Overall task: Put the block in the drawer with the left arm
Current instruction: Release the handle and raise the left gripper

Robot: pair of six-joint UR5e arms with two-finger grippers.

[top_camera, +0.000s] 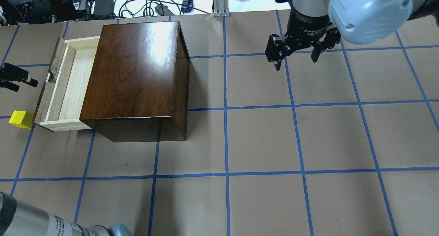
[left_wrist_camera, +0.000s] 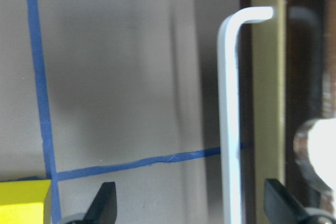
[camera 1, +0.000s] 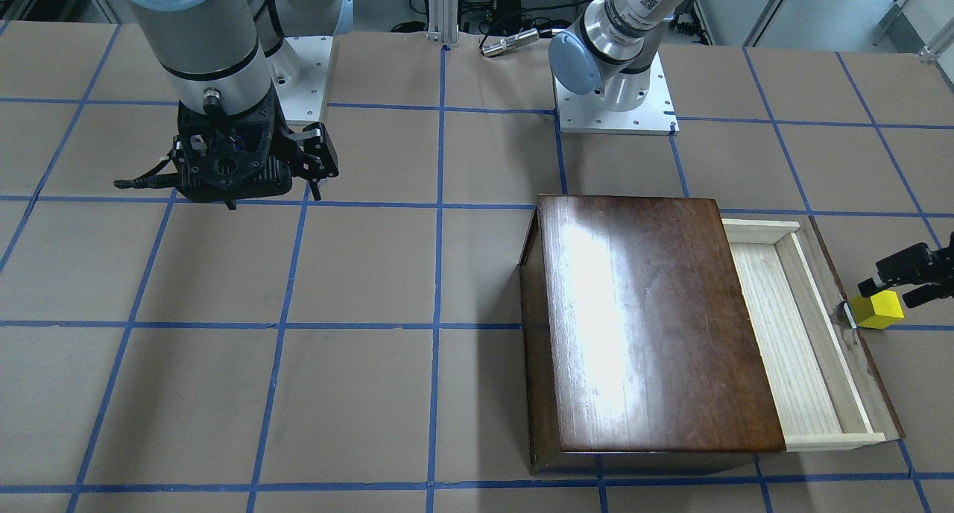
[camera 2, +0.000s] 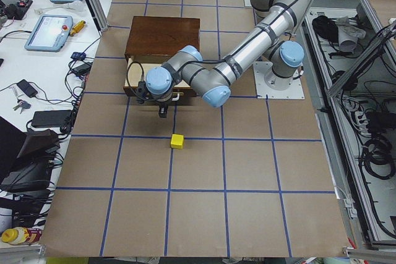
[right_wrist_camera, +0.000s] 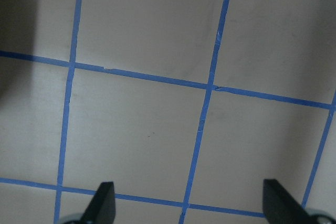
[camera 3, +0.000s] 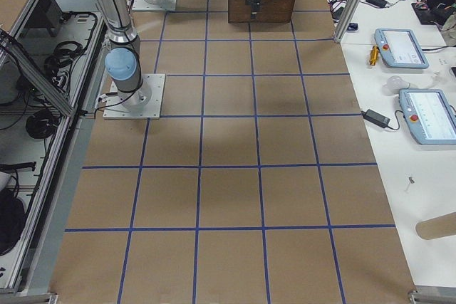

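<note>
The yellow block (top_camera: 21, 119) lies on the table just outside the open drawer's near corner, and also shows in the front view (camera 1: 878, 309) and left wrist view (left_wrist_camera: 23, 200). The drawer (top_camera: 65, 88) is pulled out of the dark wooden box (top_camera: 137, 74); its pale tray is empty. My left gripper (top_camera: 26, 86) is open and empty. It hovers by the drawer's front panel, with the white handle (left_wrist_camera: 231, 119) below its fingers, a little way from the block. My right gripper (top_camera: 296, 54) is open and empty, far off on the other side.
The box (camera 1: 648, 326) stands on brown paper with blue tape lines. Cables and devices lie beyond the far table edge (top_camera: 137, 6). The right arm's base (camera 1: 298, 73) and the left arm's base (camera 1: 615, 103) are bolted to the table.
</note>
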